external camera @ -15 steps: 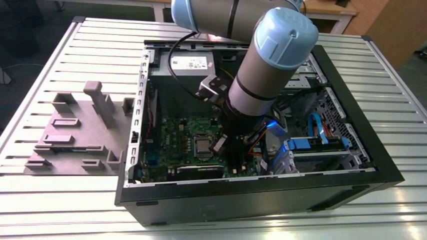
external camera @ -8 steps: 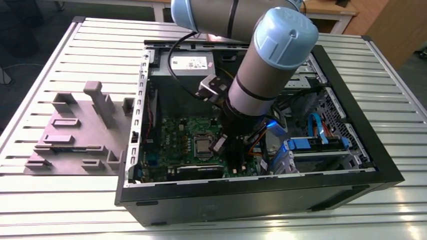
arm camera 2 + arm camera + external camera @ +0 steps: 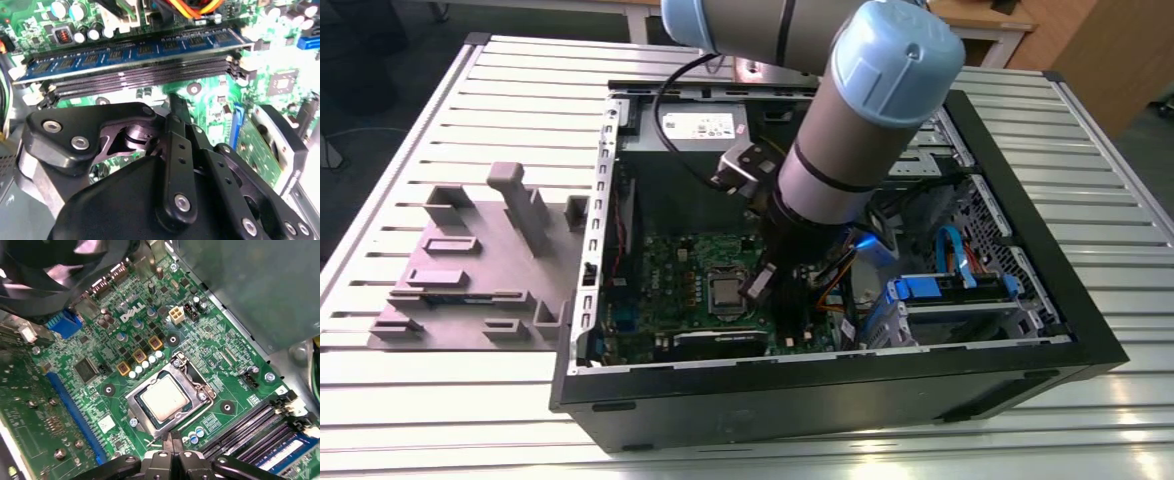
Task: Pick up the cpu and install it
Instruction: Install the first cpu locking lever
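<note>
One cpu (image 3: 163,398) just beside gripper (image 3: 171,438)

Arm reaches down into open PC case (image 3: 1067,330); gripper (image 3: 763,285) low over green motherboard (image 3: 660,290). Cpu (image 3: 722,290) sits in its socket just beside the gripper, toward the exterior view's left. Grey fixture block (image 3: 474,265) lies well apart, further left, outside the case.

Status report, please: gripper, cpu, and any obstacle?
Gripper shut, holding nothing, low over motherboard beside socket. Cpu lies flat in socket frame. Memory stick close by; nothing on cpu.
</note>
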`<state>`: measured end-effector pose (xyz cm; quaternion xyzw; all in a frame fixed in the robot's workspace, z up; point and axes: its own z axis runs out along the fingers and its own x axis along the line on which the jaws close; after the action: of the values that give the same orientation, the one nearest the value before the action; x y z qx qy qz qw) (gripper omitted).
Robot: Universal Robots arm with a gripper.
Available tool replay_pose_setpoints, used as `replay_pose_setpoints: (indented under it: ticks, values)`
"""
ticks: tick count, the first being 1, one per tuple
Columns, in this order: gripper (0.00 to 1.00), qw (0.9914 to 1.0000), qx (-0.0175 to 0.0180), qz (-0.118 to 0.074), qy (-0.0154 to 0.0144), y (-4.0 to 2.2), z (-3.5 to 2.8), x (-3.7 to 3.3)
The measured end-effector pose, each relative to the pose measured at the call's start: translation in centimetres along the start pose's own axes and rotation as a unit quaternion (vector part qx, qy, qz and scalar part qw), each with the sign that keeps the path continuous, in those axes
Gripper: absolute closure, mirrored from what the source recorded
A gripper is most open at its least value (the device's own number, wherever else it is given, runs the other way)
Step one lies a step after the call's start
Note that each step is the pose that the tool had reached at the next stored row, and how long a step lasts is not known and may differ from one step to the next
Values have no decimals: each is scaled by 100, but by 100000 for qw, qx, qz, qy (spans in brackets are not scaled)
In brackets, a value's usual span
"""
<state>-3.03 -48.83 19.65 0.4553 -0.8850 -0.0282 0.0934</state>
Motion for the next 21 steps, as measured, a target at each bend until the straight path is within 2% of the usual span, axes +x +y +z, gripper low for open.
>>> replay_pose_setpoints:
  ticks: [6,9,14,16,21]
  values:
    - [90,100000,3,-1,8,26,-191,27]
    - [90,100000,8,-4,-7,34,-196,33]
    - [90,100000,75,-25,-251,147,-160,109]
    - [90,100000,128,-17,-282,165,-173,115]
    - [90,99999,124,-29,-316,195,-382,143]
